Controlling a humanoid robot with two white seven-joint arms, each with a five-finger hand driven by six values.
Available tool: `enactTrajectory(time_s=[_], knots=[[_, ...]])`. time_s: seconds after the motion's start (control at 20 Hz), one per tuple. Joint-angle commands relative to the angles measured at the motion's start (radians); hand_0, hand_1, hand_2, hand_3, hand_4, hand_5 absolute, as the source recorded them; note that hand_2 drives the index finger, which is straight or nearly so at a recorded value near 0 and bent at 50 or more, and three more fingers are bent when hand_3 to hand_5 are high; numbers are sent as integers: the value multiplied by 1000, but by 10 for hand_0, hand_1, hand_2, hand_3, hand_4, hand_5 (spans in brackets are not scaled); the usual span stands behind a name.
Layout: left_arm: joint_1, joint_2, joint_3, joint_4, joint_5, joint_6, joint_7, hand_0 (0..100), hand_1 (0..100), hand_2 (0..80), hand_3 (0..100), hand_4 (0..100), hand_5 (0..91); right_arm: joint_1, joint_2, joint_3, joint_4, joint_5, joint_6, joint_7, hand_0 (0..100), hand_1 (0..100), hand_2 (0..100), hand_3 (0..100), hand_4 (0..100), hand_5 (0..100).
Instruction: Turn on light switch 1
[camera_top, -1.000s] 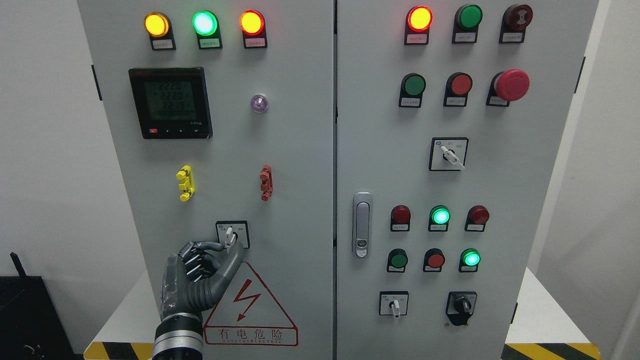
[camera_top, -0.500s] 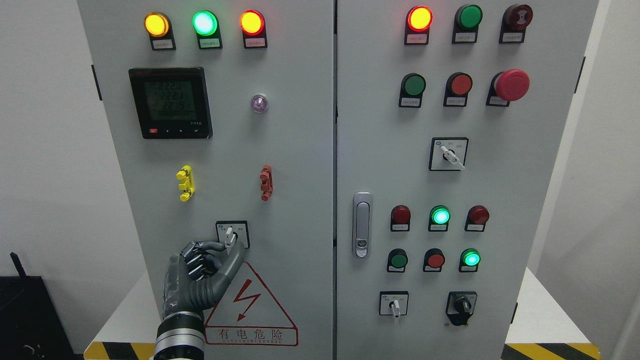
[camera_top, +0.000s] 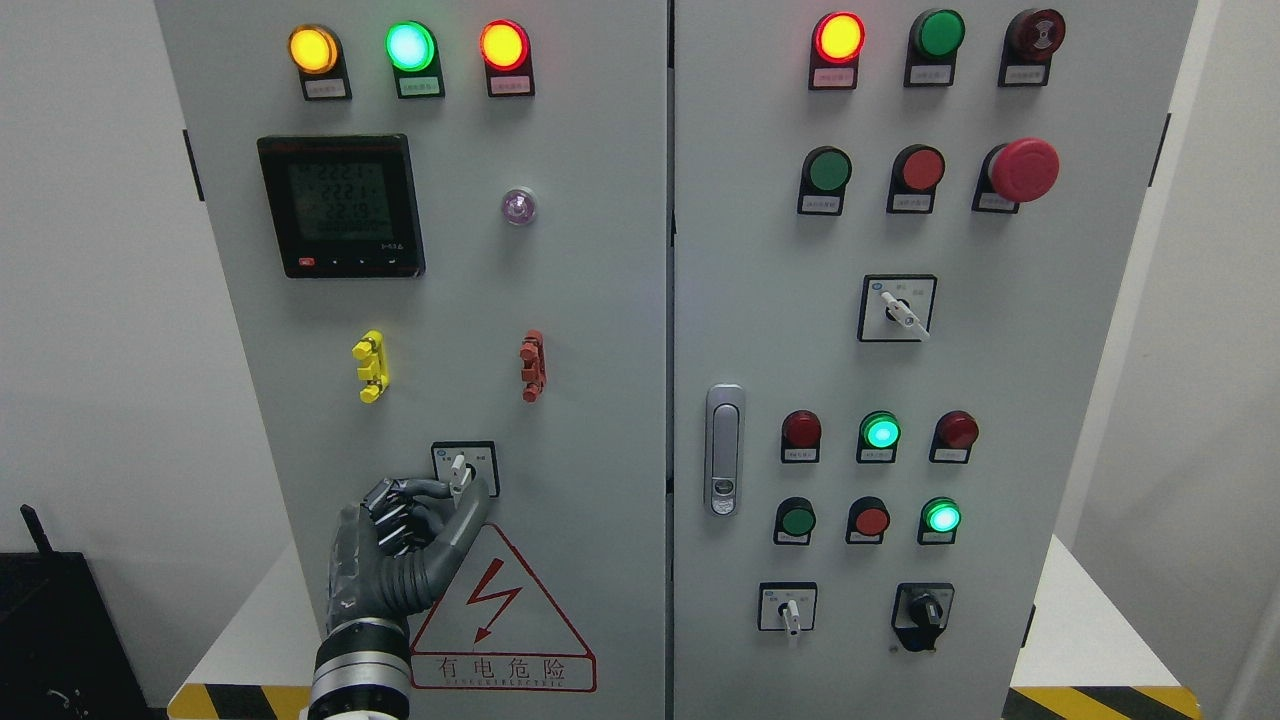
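Note:
On the left cabinet door, a small rotary selector switch sits on a black-framed white plate, its white lever standing almost upright. My left hand rises from the lower left, just below that plate. Its index fingertip and thumb close from either side on the lever's lower end, and the other fingers are curled. My right arm does not show.
A red-bordered high-voltage warning triangle lies just right of the hand. Yellow and red terminal blocks stick out above the switch. The door handle and more selector switches are on the right door.
The left hand has barely moved at the switch, and the meter digits flicker. The lever still stands near upright.

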Motion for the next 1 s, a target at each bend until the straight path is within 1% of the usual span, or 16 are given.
enactTrajectory(time_s=[0.0,0.4,0.95], knots=[[-3,-2,-28,2,0,3,0,153,752,560,900,884,729,0,0,0,0,-25,1,0,0,0,0,0,0,0],[-10,-2,-46,2,0,9,0,175,746,559,907,886,730,0,0,0,0,-25,1,0,0,0,0,0,0,0],[-8,-4,-44,5,-8,11,2,194,732,559,910,888,731,0,0,0,0,-25,1,0,0,0,0,0,0,0]])
